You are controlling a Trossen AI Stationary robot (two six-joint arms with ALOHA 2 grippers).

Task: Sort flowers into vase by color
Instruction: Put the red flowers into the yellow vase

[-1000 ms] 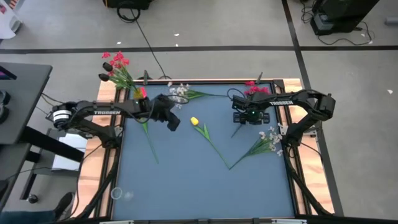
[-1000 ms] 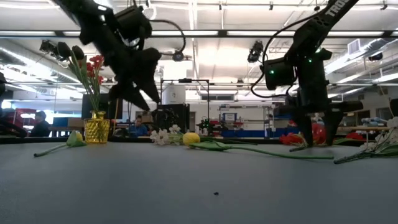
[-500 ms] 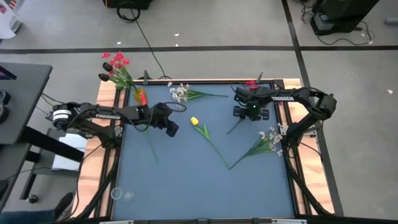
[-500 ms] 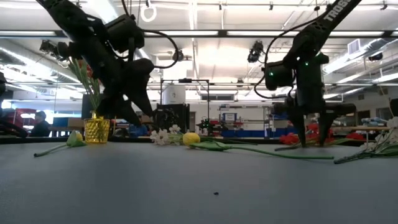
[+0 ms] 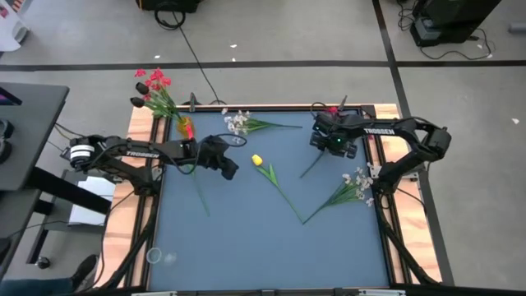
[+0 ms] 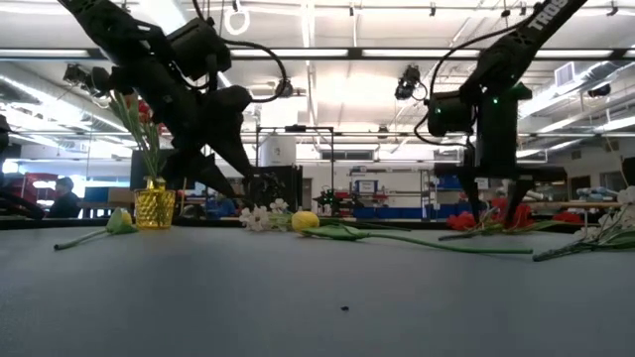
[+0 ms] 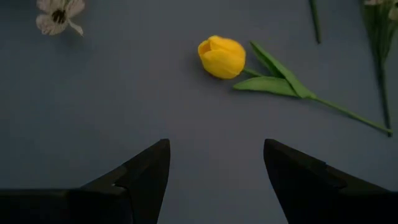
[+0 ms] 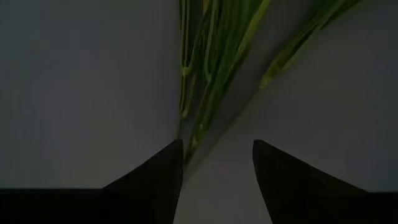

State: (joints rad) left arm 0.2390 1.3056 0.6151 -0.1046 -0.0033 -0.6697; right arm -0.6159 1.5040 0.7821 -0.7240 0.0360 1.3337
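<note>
The left claw (image 5: 228, 164) hangs above the tabletop (image 5: 246, 230), fingers spread wide and empty, just beside the yellow tulip (image 5: 257, 160), which lies flat with its stem running away from the gold vase (image 6: 154, 208). That vase stands at the tabletop's far left corner and holds red flowers (image 5: 154, 82); a pale greenish-white bloom (image 6: 121, 222) lies beside it. A white spray (image 5: 237, 122) lies near the far edge, between the vase and the right claw (image 5: 333, 146). The right claw is lowered over green stems (image 8: 208, 68) of a red cluster (image 6: 506, 215) at the far right corner, fingers apart, gripping nothing. Another white spray (image 5: 358, 182) lies by the right edge.
</note>
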